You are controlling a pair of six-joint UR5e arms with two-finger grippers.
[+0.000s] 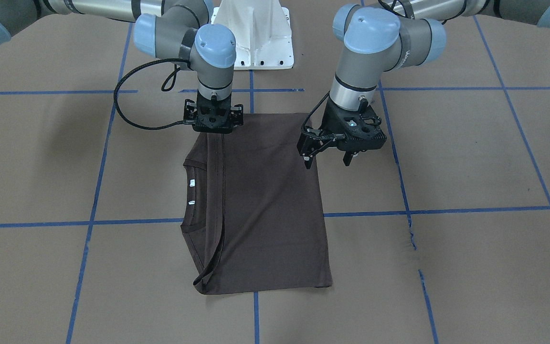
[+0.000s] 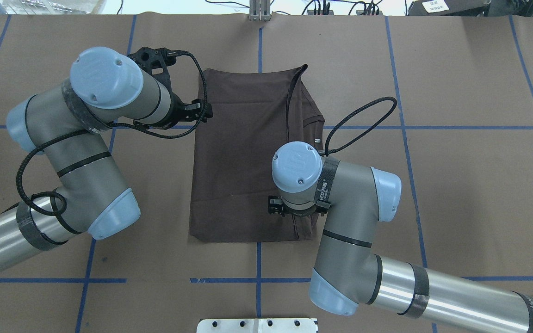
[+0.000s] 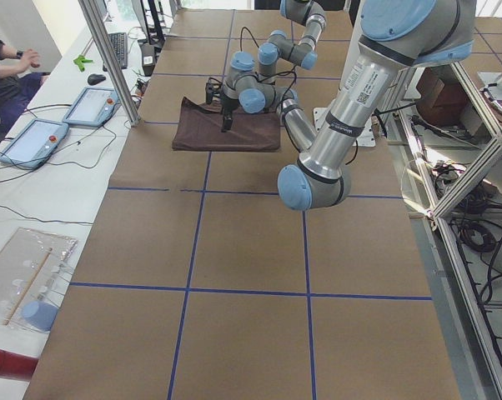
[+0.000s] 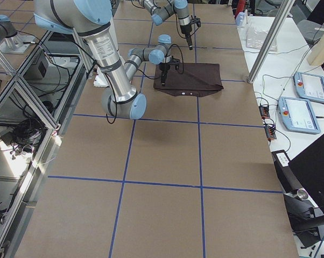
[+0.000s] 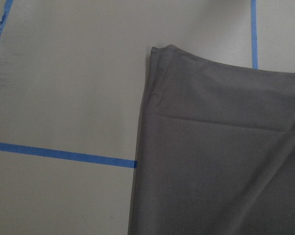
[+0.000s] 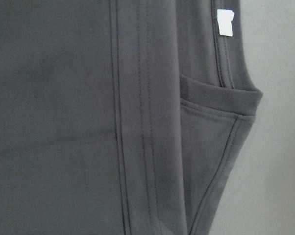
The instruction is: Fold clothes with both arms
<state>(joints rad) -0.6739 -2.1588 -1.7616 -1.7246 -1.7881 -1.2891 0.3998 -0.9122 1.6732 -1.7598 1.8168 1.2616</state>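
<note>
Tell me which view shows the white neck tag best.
The right wrist-mounted view: the tag is large by the collar. Front-facing and overhead views show only tiny white specks; the left wrist view shows none.

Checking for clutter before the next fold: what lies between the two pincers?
Only the T-shirt, lying flat between the left pincer and the right pincer; the front-facing view shows it.

Blocked at the robot-side corner of the T-shirt [image 1: 265,205] by the right gripper [image 1: 213,122], at its left edge by the left gripper [image 1: 327,161]; passable over bare table [image 1: 447,277] along the operators' side.
</note>
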